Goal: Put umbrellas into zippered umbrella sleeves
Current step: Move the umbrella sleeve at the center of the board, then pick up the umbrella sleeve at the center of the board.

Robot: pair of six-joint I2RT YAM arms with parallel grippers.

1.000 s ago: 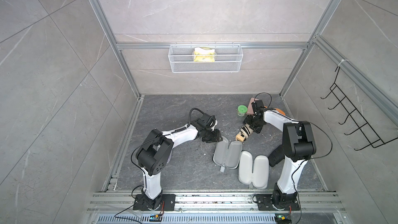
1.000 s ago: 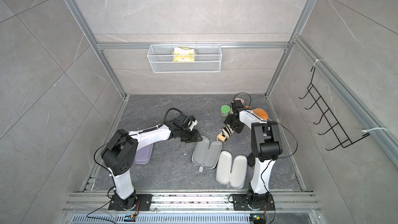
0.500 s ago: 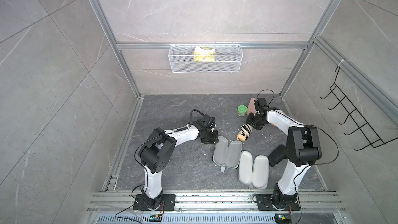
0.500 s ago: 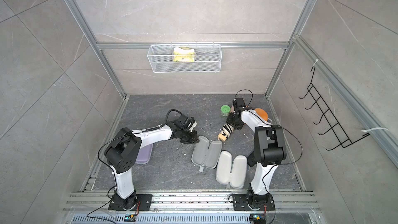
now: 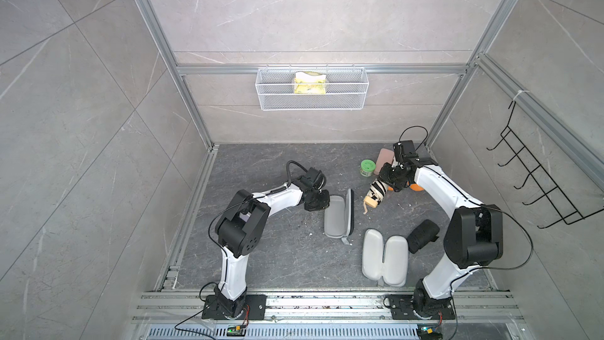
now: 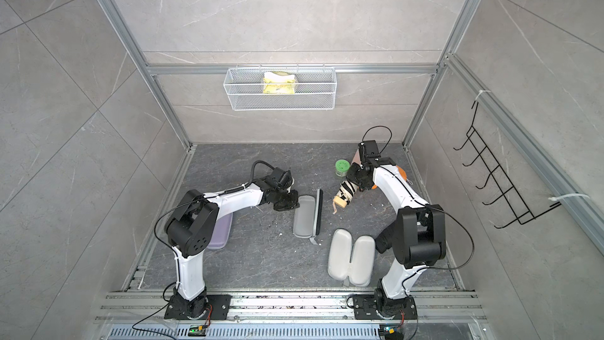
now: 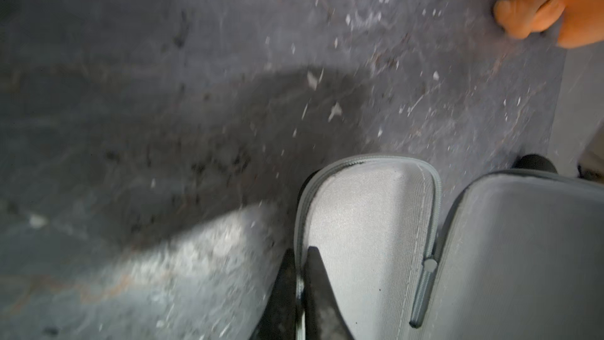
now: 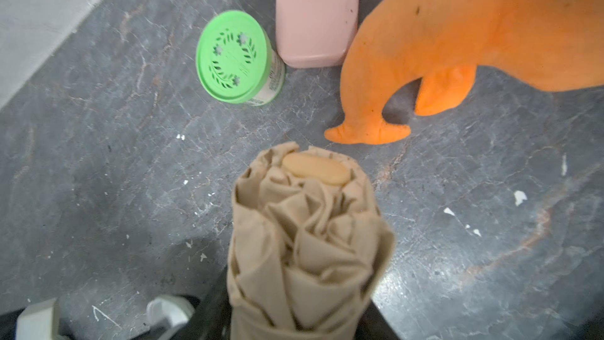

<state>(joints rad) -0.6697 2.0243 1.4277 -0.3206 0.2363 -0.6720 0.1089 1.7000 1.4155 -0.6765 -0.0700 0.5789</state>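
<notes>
A grey-lined umbrella sleeve with a dark shell lies open mid-floor, one half flat and the other standing on edge. My left gripper is shut on the flat half's zipper rim, the fingers pinching it. My right gripper is shut on the cream umbrella, held tilted with its tan handle low; its folded fabric shows in the lower middle of the right wrist view. A cream sleeve lies open near the front, with a black umbrella beside it. A lilac sleeve lies under the left arm.
A green-lidded jar, a flat pink case and an orange plush toy sit at the back right, close to the right gripper. A wire basket hangs on the back wall and a black hook rack on the right wall.
The left gripper closed on the dark sleeve's rim, and the sleeve's right half now stands on edge. The right gripper closed on the cream umbrella and raised it slightly.
</notes>
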